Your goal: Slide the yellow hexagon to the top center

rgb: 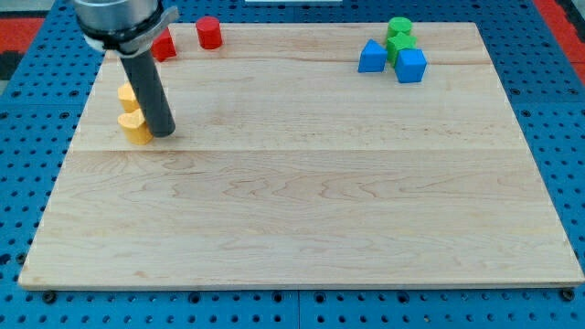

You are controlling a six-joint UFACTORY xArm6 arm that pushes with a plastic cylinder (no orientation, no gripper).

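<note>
Board (302,192): you have a pale wooden plank table top, grain running across the view, laid on a blue perforated base (548,137) whose holes show on every side; a strip of red (558,18) sits at the view's top right corner. No brand, label or writing can be read anywhere.

Rod: dark, straight, hanging from a grey housing at the view's top left. My tip (163,133) rests on the board near its left edge. You have no pincer on this arm, so nothing opens, closes or grips; the rod ends bare.

Yellow pieces: the lower yellow block (136,128) lies just to the view's left of my tip, touching or nearly touching the rod; its outline looks lobed rather than six-sided. The upper yellow block (127,94) sits above it, left of the rod and partly hidden behind it. You cannot tell from this view which one is the hexagon.

Red pieces: a red cylinder (209,33) stands above and right of my tip at the top edge; a second red block (165,46), shape unclear, is directly above my tip, partly covered by the housing.

Far right of my tip, near the top: blue block (372,58), blue cube (411,65), two green blocks (399,26) (398,45), clustered and touching.
</note>
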